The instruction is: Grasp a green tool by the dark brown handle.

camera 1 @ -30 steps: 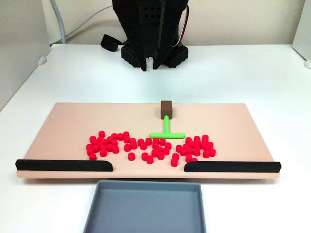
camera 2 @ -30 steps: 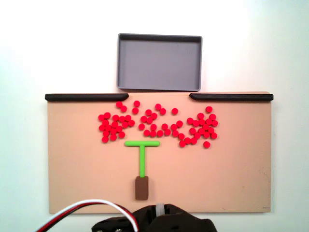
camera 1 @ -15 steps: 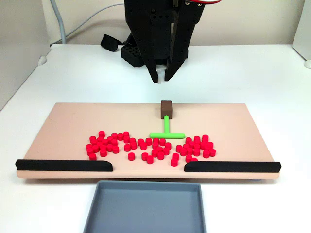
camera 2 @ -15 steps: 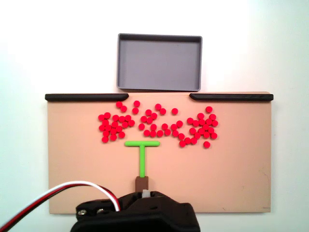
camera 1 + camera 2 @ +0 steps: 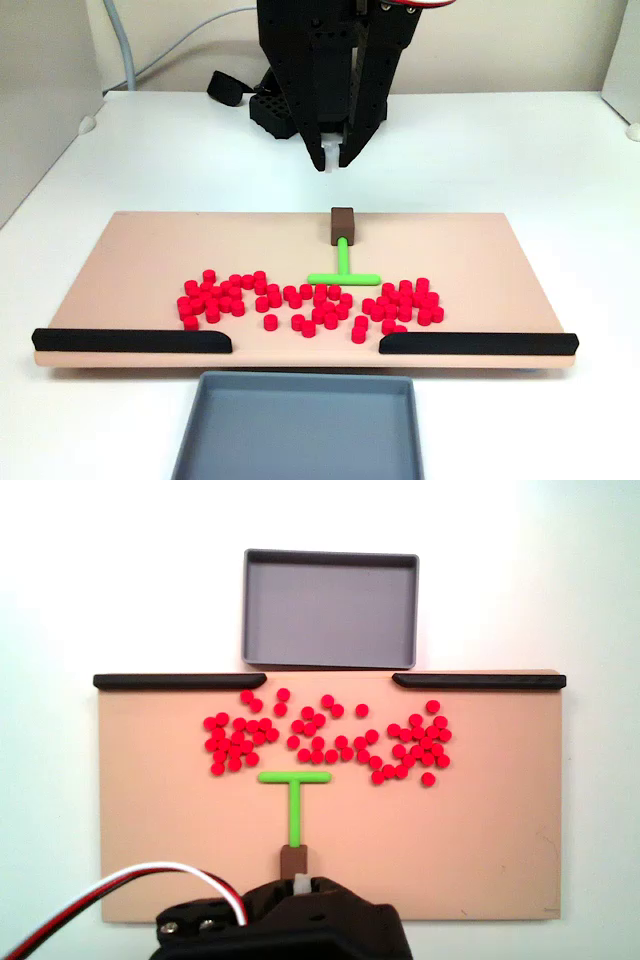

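White table (image 5: 520, 150), pale wall (image 5: 520, 45) behind

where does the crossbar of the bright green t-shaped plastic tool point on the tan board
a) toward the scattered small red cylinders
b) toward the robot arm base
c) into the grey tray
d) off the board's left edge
a: the green tool's crossbar lies beside the red cylinders, while its dark brown handle faces the gripper.

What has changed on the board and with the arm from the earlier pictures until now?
The claw came forward from the arm's base toward the dark brown handle; most of that move happened early, then it nearly stopped. It hangs above and behind the handle, grasping nothing. The green tool, red cylinders, black bars and gray tray stayed put.
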`<action>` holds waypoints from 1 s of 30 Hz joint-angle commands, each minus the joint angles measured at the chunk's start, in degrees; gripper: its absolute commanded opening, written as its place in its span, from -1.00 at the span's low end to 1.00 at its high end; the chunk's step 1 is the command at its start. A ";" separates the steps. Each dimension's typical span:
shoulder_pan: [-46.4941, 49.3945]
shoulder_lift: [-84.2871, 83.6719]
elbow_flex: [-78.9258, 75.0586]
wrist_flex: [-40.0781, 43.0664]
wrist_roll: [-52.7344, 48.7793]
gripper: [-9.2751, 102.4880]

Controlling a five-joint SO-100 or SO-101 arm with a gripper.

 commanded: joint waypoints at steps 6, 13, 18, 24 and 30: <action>0.18 4.48 2.55 0.18 0.35 -0.84; 0.09 5.80 4.22 0.18 0.35 -0.84; 0.00 4.66 4.22 -0.35 0.35 -0.84; 0.09 2.64 4.22 -2.29 -0.09 -0.84; 0.26 1.14 4.22 -3.60 -0.70 -0.82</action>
